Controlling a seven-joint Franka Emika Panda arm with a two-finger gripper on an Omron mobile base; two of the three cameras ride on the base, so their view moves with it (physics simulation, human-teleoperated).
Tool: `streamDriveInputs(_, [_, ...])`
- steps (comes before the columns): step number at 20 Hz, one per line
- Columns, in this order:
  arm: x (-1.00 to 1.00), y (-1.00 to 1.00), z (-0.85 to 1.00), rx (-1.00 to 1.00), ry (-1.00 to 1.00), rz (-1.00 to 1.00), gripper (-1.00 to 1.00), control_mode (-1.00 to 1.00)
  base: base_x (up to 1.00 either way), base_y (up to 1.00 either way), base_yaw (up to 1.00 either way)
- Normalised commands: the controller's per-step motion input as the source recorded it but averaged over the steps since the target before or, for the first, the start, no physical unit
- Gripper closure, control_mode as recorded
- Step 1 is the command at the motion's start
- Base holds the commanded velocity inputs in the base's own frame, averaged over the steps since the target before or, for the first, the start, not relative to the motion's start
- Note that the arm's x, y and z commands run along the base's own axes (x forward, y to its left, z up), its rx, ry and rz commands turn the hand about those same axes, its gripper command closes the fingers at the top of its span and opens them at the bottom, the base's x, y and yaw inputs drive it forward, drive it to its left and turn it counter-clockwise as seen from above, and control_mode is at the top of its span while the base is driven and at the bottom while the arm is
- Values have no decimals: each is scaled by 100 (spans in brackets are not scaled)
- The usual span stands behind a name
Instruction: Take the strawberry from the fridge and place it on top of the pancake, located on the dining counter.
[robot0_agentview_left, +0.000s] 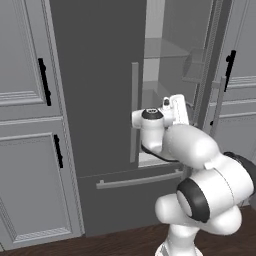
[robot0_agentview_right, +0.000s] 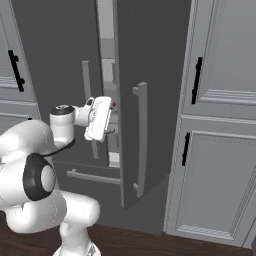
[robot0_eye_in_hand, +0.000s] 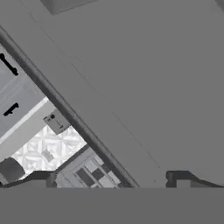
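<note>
The fridge (robot0_agentview_left: 100, 100) is tall and dark grey; its left door is closed and its right door (robot0_agentview_right: 150, 75) is swung open toward me. Glass shelves (robot0_agentview_left: 167, 50) show in the opening. My white hand (robot0_agentview_left: 176, 107) reaches into that opening at mid height, just past the left door's handle (robot0_agentview_left: 134, 110). In the hand view my gripper (robot0_eye_in_hand: 109, 179) is open, its fingertips (robot0_eye_in_hand: 39, 177) wide apart with nothing between them, facing a plain dark grey surface (robot0_eye_in_hand: 131, 65). A tiny red spot (robot0_agentview_right: 114, 104) sits just beyond the hand; I cannot tell whether it is the strawberry. The pancake and dining counter are out of view.
Light grey panelled cabinets (robot0_agentview_left: 25, 125) with black handles flank the fridge on both sides (robot0_agentview_right: 220, 150). The open door's long handle (robot0_agentview_right: 142, 140) stands close to the right of my hand. The bottom drawer (robot0_agentview_left: 130, 200) is shut. Dark wood floor (robot0_agentview_left: 100, 245) lies below.
</note>
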Motion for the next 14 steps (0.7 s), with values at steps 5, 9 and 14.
streamDriveInputs(5, [37,-21,-1,0,28,7,-100,-100,0,0,0])
streamDriveInputs(9, [-13,-52,0,0,17,-1,-100,-100,0,0,0])
streamDriveInputs(14, [-58,-66,0,4,13,-9,-100,-100,0,0,0])
